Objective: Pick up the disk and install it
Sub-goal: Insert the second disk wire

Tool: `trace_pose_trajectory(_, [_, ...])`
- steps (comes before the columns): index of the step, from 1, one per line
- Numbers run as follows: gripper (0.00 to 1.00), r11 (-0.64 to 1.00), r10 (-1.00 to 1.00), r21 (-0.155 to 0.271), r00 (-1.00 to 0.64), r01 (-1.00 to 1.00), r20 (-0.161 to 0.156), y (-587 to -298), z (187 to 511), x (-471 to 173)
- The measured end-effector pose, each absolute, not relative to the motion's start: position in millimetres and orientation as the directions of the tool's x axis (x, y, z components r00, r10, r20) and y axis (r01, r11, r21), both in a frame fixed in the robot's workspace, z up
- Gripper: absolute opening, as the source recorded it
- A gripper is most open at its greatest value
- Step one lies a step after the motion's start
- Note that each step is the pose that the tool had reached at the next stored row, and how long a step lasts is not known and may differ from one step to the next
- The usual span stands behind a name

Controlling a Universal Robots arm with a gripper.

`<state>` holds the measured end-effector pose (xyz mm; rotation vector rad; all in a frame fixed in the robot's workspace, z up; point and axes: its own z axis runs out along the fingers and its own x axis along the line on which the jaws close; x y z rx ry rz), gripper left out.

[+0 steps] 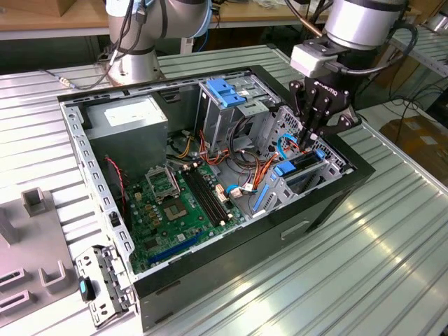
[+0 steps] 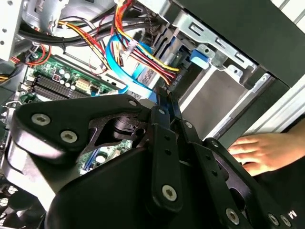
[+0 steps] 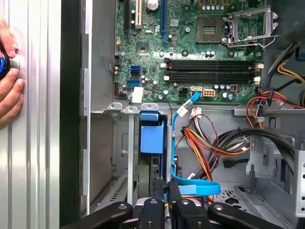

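Open case (image 1: 210,273): one disk (image 3: 151,138) (jaws pinching the blue cable beside it).

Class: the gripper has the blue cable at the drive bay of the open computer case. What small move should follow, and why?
Probably a short push straight down: the gripper is shut on the blue cable beside the disk, which stands in the bay slot with its blue end above the frame.

the disk (image 1: 302,168) stands on edge inside the open computer case, sunk into a metal bay near the case's front corner at the exterior view's right. its top edge is dark, with blue plastic edging (image 3: 152,136) on its sides and end.
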<state>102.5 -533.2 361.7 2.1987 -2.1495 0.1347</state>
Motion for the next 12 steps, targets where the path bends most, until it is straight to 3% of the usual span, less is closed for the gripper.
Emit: trace_pose_trajectory(12, [0.16, -0.027, -0.995, -0.019, 0.025, -0.999, 0.101, -535.1, 360.1, 101.4])
